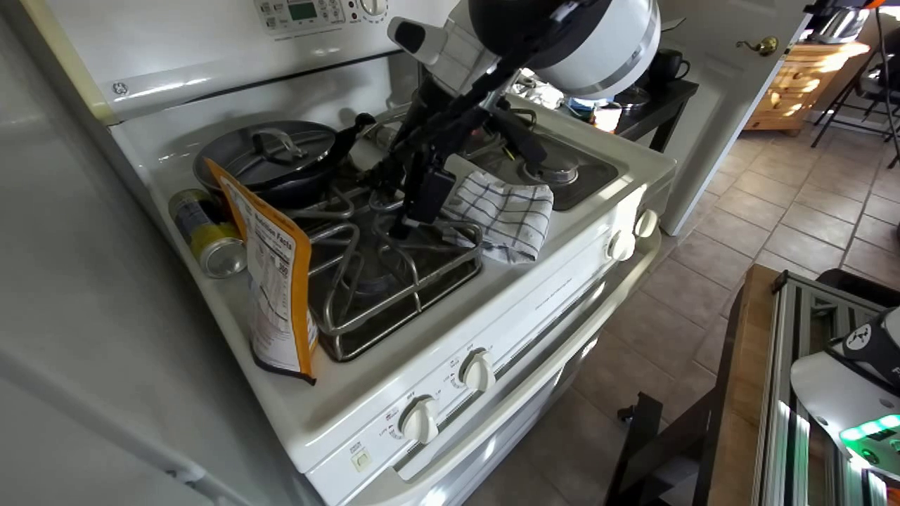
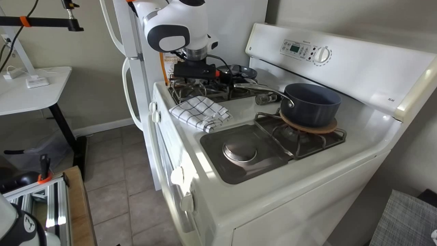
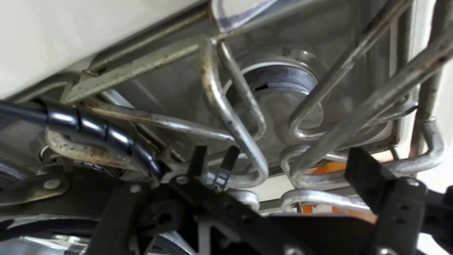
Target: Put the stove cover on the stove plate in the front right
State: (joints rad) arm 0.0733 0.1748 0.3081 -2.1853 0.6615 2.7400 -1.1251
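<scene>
White cooktop [image 2: 243, 111] bears the metal grate [image 1: 415, 287]; tiled floor [image 1: 709, 270] runs alongside.

Arm [image 2: 189, 18] hangs in from the top of both exterior views: white shell, dark caps. Wrist [image 2: 195, 54] ringed in silver and, in an exterior view, pointed nearly straight down. Gripper [image 3: 288, 164] black, along the lower part of the wrist view. Fingers [image 3: 370, 179] stand well apart, wide gap between, tips toward the top of that view. Spiral-wrapped black cable [image 3: 90, 124] enters at its left edge. Base [image 1: 826, 383], at an exterior view's right edge, lit green.
</scene>
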